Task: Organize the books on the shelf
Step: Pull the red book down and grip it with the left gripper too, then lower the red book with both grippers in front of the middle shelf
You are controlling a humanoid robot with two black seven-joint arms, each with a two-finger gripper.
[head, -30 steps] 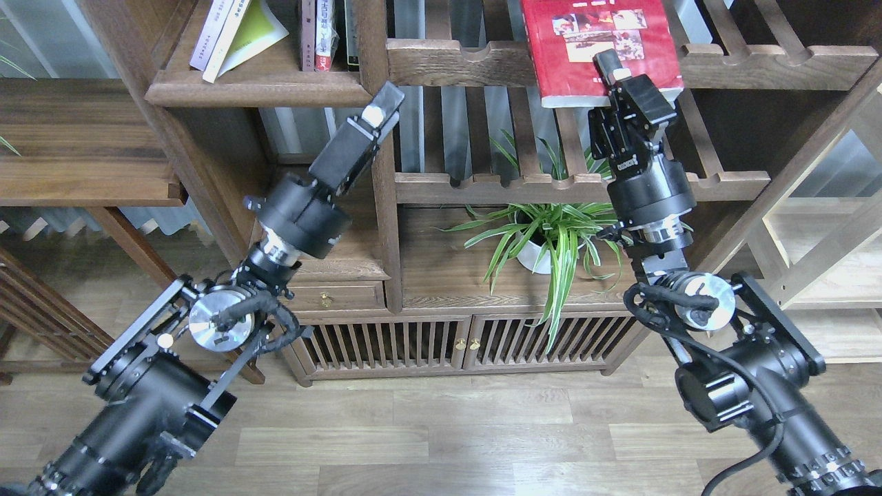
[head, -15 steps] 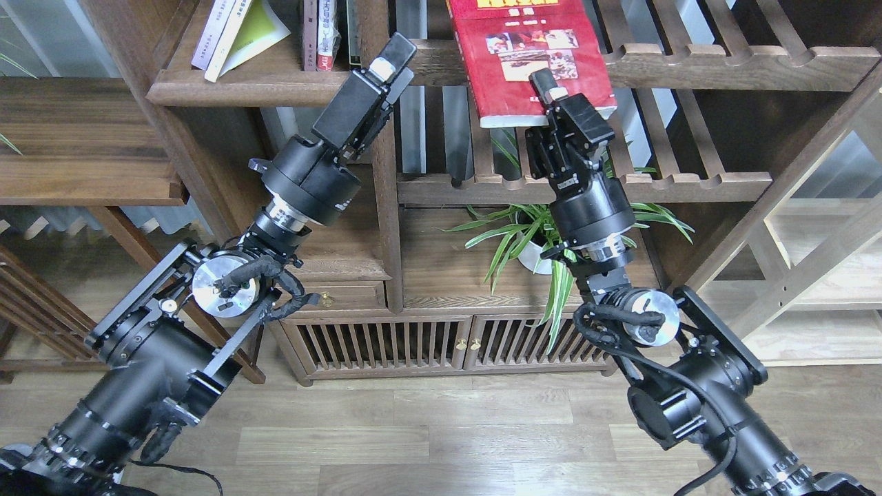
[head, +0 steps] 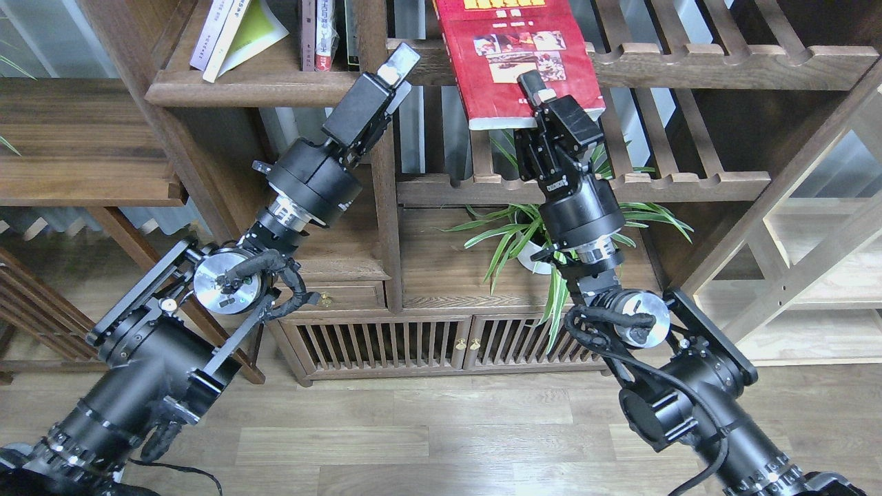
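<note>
My right gripper is shut on the lower edge of the red book, holding it tilted in front of the upper slatted rack, near the top middle. The shelf, a solid dark plank, is at the upper left. A pale lavender-white book and a yellow-green book lean on it. My left gripper points up beside the shelf's right end, close to the book's left edge, and holds nothing. Its two fingers are wide open, one hidden behind the other.
Several upright books stand at the shelf's right end, against a vertical post. Slatted racks fill the right side. A potted spider plant sits below my right wrist. A low cabinet stands on the wooden floor.
My right gripper has carried the red book leftward, from the right part of the rack toward the post. My left gripper has risen up and to the right, near the shelf's end.
</note>
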